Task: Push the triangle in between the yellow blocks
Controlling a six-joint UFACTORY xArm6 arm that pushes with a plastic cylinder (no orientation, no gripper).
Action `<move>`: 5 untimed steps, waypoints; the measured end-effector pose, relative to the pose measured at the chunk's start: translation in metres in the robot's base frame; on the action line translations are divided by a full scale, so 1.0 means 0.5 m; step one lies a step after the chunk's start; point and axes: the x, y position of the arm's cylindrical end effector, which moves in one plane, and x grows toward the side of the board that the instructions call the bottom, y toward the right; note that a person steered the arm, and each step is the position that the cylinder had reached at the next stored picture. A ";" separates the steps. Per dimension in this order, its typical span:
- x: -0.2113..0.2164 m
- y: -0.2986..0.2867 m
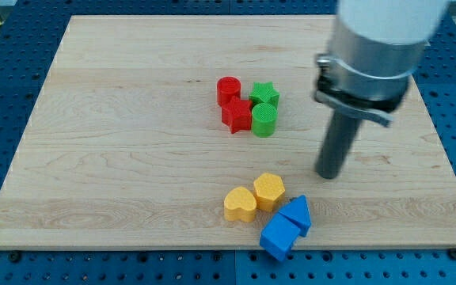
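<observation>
A pale wooden board (pixel 133 158) lies on a blue pegboard bench. The blue triangle (pixel 298 212) sits near the view's bottom edge, touching the yellow hexagon (pixel 269 191) on its upper left and the blue cube-like block (pixel 279 236) below it. The yellow heart (pixel 240 203) is pressed against the hexagon's left side, so no gap between the yellow blocks shows.

My tip (pixel 329 174) stands on the board up and to the right of the triangle, clear of every block. There are no jaws here, only the bare rod.

To do this well, I judge the yellows must first be parted, or the triangle driven like a wedge at their seam; a slow push from the triangle's far side, kept centred, should stop it slipping round the hexagon.

Well apart, toward the view's top, cluster a red cylinder (pixel 228 88), a red star-like block (pixel 237 115), a green star (pixel 264 94) and a green cylinder (pixel 264 120).

No containers are present.
</observation>
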 end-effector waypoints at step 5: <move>0.170 -0.042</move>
